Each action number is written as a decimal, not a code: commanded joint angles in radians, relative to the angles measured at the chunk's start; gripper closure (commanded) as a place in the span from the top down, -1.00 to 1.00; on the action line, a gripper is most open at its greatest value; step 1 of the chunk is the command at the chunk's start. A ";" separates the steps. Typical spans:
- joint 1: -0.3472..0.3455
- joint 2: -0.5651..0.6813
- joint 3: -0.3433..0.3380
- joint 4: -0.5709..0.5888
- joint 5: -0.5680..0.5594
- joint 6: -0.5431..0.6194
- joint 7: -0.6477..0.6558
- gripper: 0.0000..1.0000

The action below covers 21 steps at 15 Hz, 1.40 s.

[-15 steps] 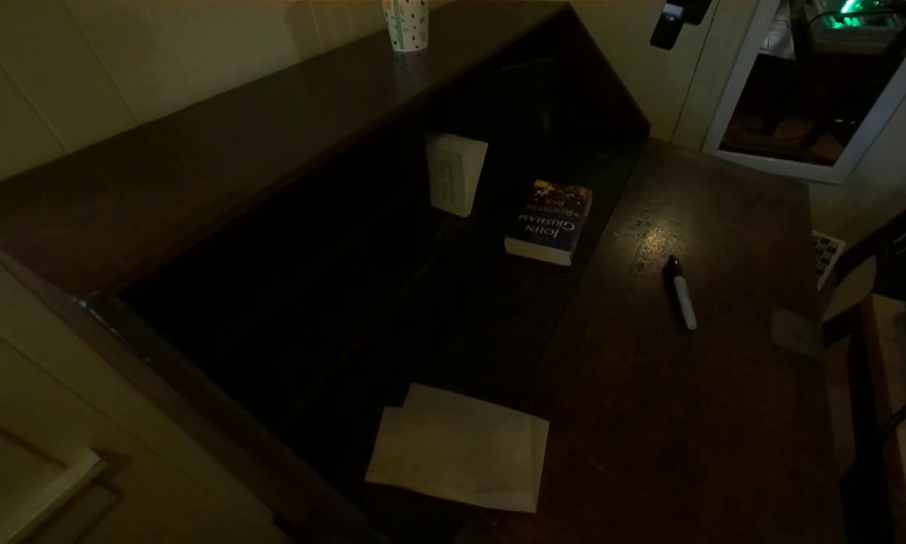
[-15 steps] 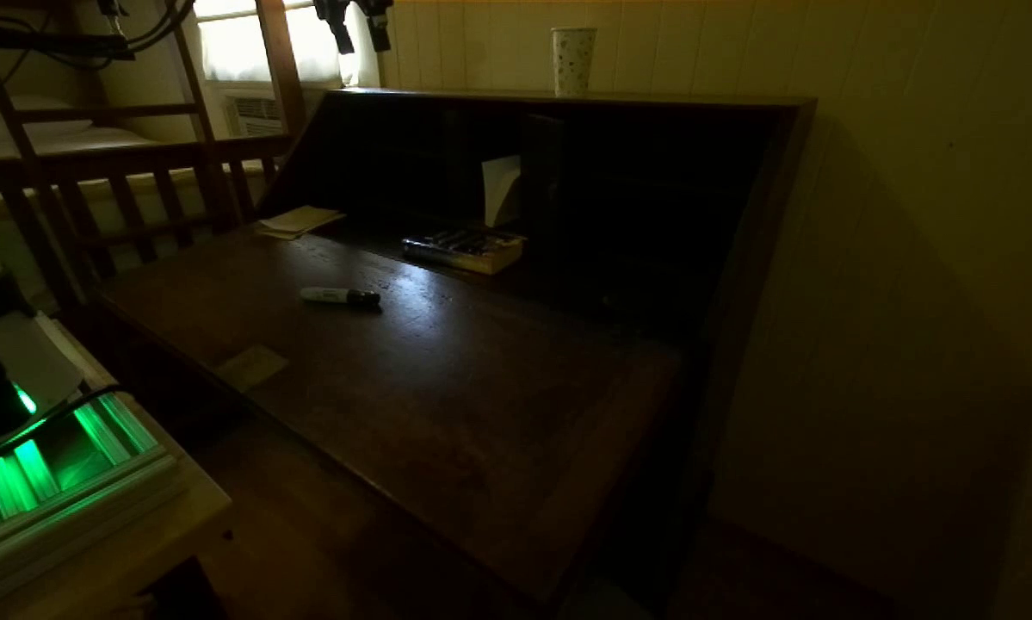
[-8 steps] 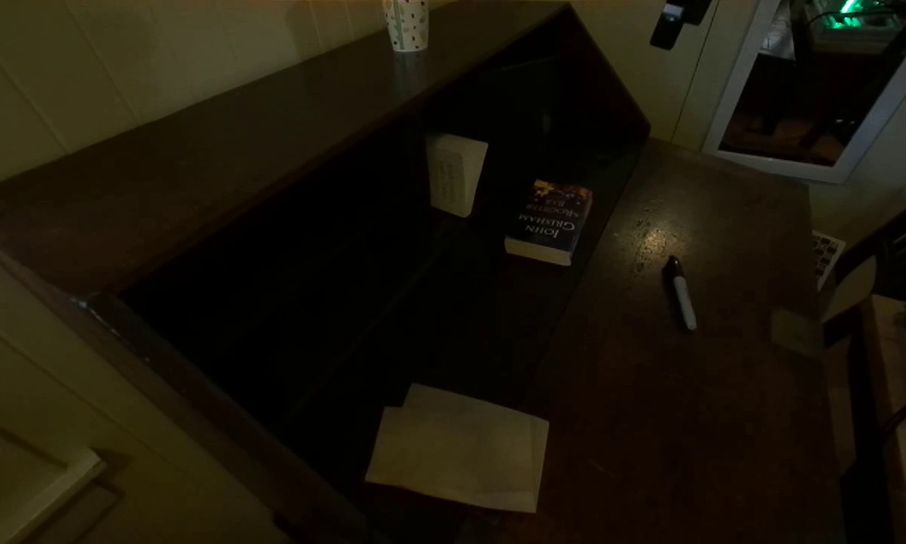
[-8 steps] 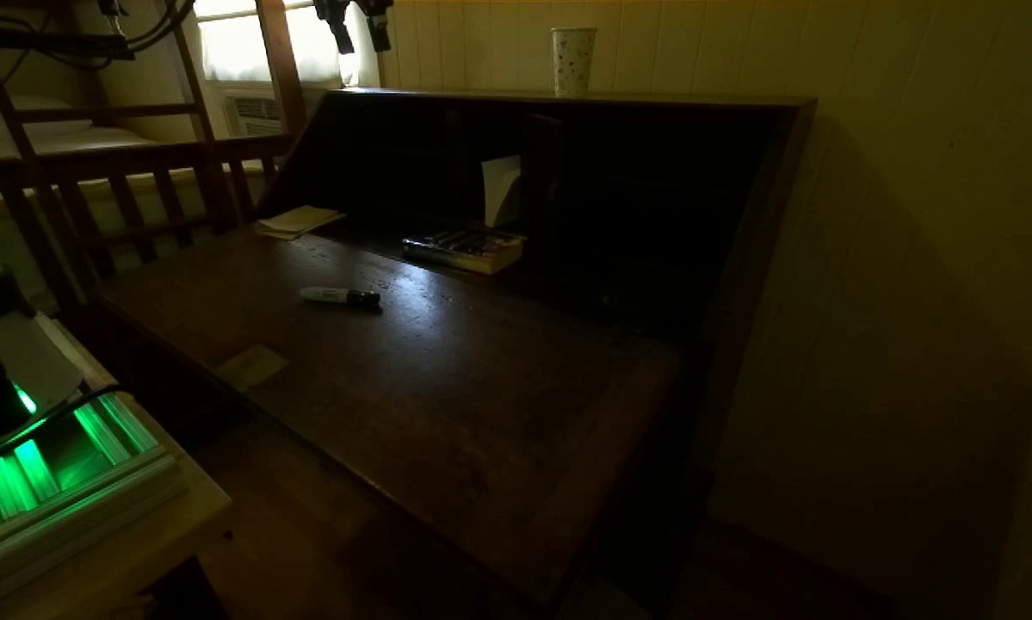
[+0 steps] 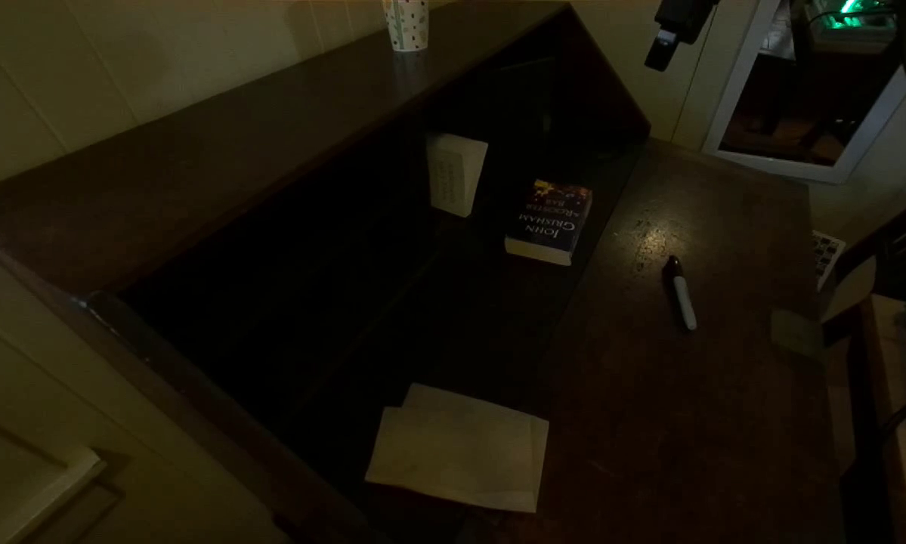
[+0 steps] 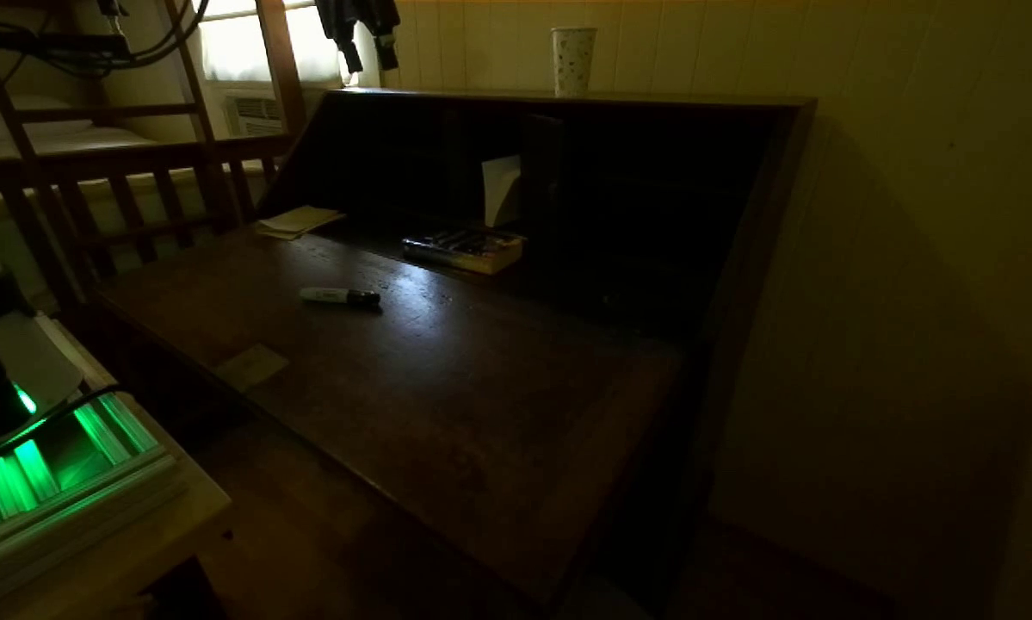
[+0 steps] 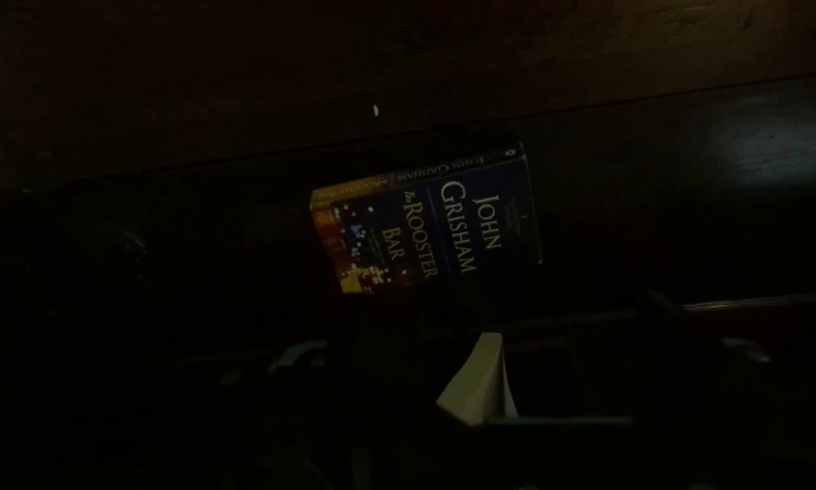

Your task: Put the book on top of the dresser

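Adjacent item: a thin, pale, whitish rectangular object point(image 5: 456, 175). It stands upright on edge within the dark recess point(image 6: 653, 198) of a long, dark brown wooden dresser point(image 5: 256, 113), below the level of the flat top. Print on it is too dim to read.

Item under task: a thick, dark blue paperback point(image 5: 549, 223) with orange and yellow artwork lies flat, face up, near the pale object and in front of it. The lettering "John Grisham" and "The Rooster Bar" is legible in the wrist view.

Equipment: the black two-fingered pincer point(image 6: 371, 67) hangs in mid-air, tips downward, appearing above the left end of the dresser as seen in an exterior view. Its fingers stand wide, background showing between them. It is well apart from the pale object; in the wrist view it is largely lost in shadow.

Surface: a brown wooden counter point(image 6: 447, 379) extends from the recess. A white-barrelled, black-capped marker point(image 6: 341, 297) lies on it. Overlapping flat, pale sheets point(image 5: 460, 453) lie at one end, near the line where counter and recess meet. A pale rectangular patch point(image 6: 253, 368), nature uncertain, shows at the outer edge.

Top of dresser: a white, speckled cup point(image 6: 573, 65) stands upright, near a yellowish panelled wall point(image 6: 696, 52).
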State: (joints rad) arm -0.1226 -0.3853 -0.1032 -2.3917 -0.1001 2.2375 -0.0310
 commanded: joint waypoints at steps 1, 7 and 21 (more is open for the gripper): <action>-0.023 0.014 -0.002 -0.051 -0.036 0.148 0.015 1.00; -0.018 0.128 -0.010 -0.078 -0.010 0.400 -0.014 1.00; 0.026 0.308 -0.020 -0.058 0.140 0.641 -0.106 1.00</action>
State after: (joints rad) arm -0.0953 -0.0771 -0.1243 -2.4497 0.0445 2.8792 -0.1428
